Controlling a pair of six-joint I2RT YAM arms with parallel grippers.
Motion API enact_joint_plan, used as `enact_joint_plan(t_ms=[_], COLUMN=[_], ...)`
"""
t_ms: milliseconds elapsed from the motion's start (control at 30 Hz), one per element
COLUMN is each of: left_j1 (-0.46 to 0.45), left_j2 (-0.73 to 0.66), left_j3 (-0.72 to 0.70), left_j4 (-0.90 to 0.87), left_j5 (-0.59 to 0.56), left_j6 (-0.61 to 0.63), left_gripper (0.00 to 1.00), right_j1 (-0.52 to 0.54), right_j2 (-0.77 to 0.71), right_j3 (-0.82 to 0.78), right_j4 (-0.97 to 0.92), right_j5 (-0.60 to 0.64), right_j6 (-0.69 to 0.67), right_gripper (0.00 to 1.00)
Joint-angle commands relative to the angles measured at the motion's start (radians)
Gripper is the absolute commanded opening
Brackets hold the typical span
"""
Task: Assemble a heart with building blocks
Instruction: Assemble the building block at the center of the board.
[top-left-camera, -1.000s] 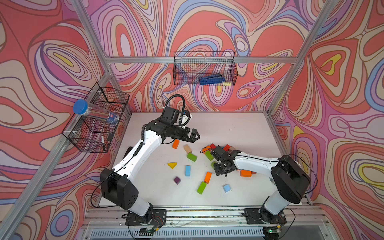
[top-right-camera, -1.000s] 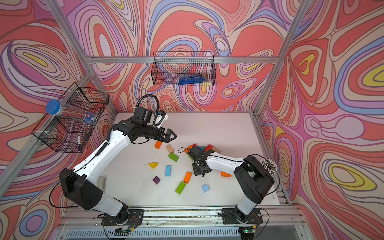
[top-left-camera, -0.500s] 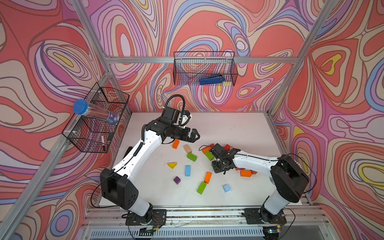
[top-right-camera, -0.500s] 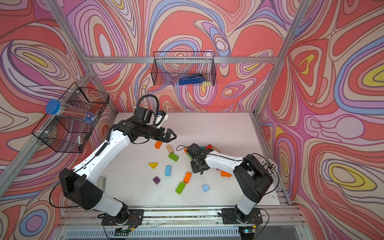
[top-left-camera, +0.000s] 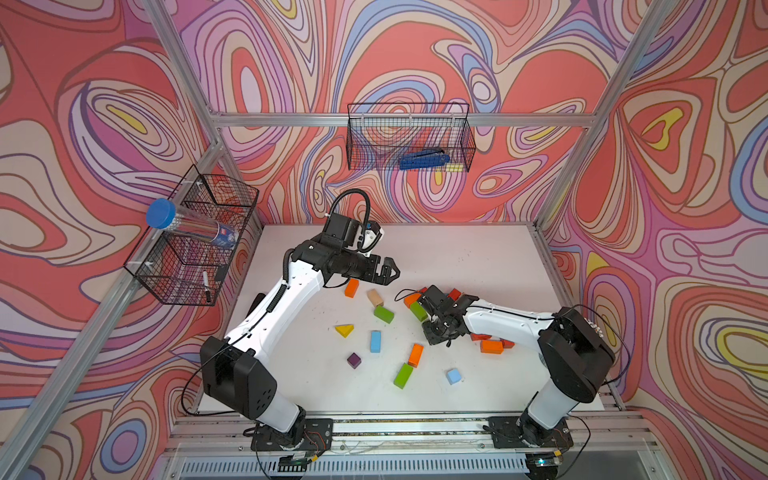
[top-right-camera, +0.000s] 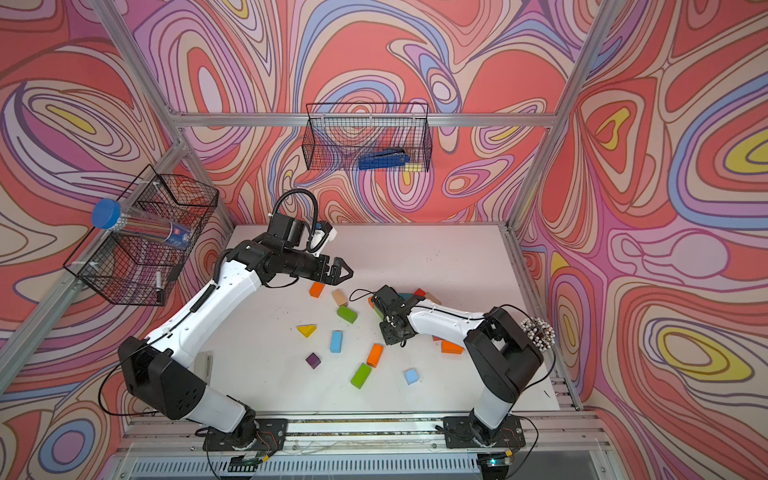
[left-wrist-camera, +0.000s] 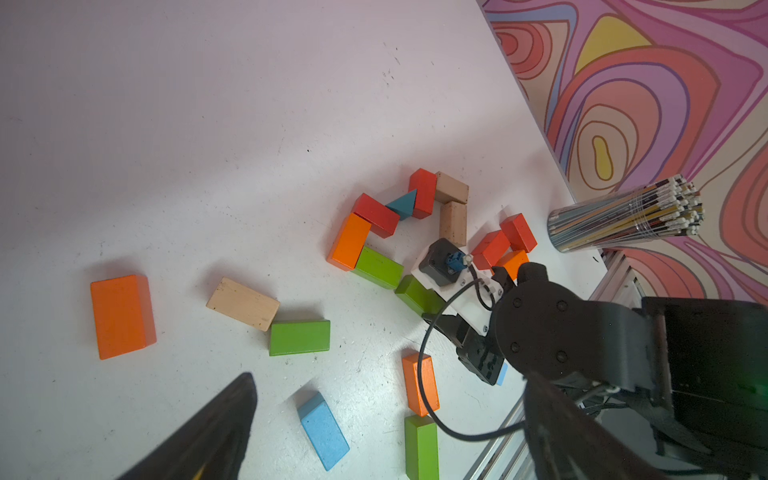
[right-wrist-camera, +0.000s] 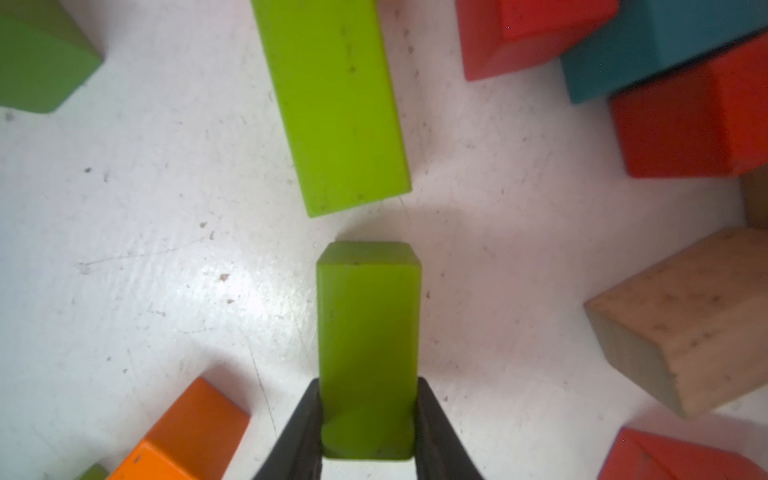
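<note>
right pincer clamped on green brick, lower centre of the right wrist frame | left pincer jaws apart, empty, near orange brick | you: lift straight, keep it square, butt it end-on to the other green brick, clear of the red bricks

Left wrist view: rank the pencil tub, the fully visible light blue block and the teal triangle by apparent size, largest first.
1. pencil tub
2. light blue block
3. teal triangle, clearly the smallest; it lies farther from the camera than the light blue block, so its true size is unsure.
</note>
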Motion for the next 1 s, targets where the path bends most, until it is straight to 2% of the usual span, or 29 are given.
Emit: enact_joint_plan(t_ms=[0,833,967], left_j1=[-0.001,-0.001,0.0], left_j2=[-0.012,-0.006,-0.006], left_j3=[-0.007,-0.007,-0.007], left_j4=[0.006,0.005,0.006], left_j5=[0.007,0.008,0.007], left_j6=[0.014,0.015,0.015], left_gripper=[1.0,1.0,1.0], right_j1=[-0.014,-0.052,-0.054], right_j2=[0.025,0.077,0.077], right_j3=[0.029,0.084,0.084], right_j4=[-0.019,-0.045,-0.044], right_j5=[0.001,-0.019,-0.018], right_j6=[-0.073,-0.198,-0.193], right_gripper=[0.28,0.27,0.31])
